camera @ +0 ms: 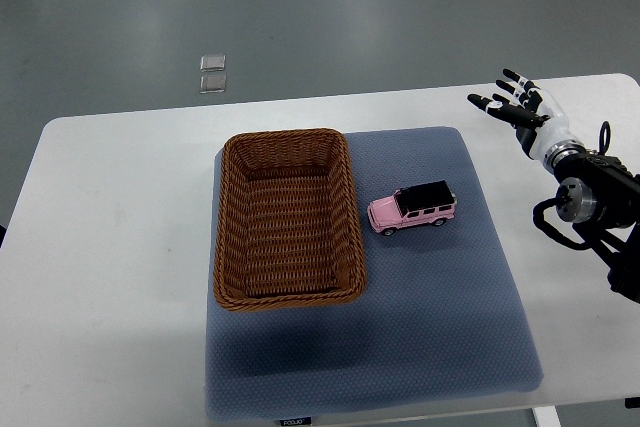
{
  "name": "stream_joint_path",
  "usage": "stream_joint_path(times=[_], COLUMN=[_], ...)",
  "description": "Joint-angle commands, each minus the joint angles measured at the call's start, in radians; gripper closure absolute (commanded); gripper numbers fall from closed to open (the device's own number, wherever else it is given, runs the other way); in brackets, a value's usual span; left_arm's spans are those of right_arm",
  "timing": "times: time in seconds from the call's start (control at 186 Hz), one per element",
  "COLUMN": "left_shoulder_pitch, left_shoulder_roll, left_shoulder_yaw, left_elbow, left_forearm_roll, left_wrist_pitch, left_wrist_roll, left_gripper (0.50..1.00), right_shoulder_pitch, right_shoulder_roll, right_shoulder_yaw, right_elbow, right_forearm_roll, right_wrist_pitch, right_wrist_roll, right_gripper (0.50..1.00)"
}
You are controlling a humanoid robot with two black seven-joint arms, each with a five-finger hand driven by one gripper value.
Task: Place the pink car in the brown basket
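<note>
pink car waiting on the mat, hand not on it yet

from my seat i see the pink car (412, 208) sitting on all its wheels on the blue mat (440, 327), just beside the right wall of the brown basket (232, 237) but apart from it. the basket holds nothing.

i judge the car to be a small rigid toy, light, with a hard smooth shell that could slip under the fingertips. it may roll on its wheels if i nudge it lengthwise, though the textured mat should damp that. the best hold looks like a pinch across the two long sides, at the doors below the black roof, coming down from above.

its long axis runs roughly left to right across the picture, tilted slightly so the end away from the basket sits a little farther from me. the bonnet end seems to point toward the basket, the boxy cabin end away from it.

my right hand (518, 105) is well apart from the car, over the far right of the white table (110, 247), fingers spread wide and holding nothing. the left arm doesn't show.
</note>
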State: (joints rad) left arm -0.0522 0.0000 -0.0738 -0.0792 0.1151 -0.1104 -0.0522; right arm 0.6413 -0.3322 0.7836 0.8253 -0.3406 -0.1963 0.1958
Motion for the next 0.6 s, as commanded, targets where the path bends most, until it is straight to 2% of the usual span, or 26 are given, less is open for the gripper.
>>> stream_joint_path(times=[0.0, 0.597], left_shoulder_pitch=[0.000, -0.001], left_shoulder_roll=[0.000, 0.000], left_shoulder_yaw=[0.000, -0.001], left_elbow=[-0.001, -0.007], left_forearm_roll=[0.000, 0.000], left_wrist_pitch=[0.000, 0.000], left_wrist_roll=[0.000, 0.000], left_gripper=[0.500, 0.500], right_shoulder_pitch=[0.000, -0.003], right_shoulder_roll=[-0.001, 0.004], right_shoulder_yaw=[-0.001, -0.003], right_elbow=[0.000, 0.001], right_forearm_roll=[0.000, -0.001], right_wrist_pitch=[0.001, 0.003], right_wrist_roll=[0.001, 0.001], right_gripper=[0.583, 0.583])
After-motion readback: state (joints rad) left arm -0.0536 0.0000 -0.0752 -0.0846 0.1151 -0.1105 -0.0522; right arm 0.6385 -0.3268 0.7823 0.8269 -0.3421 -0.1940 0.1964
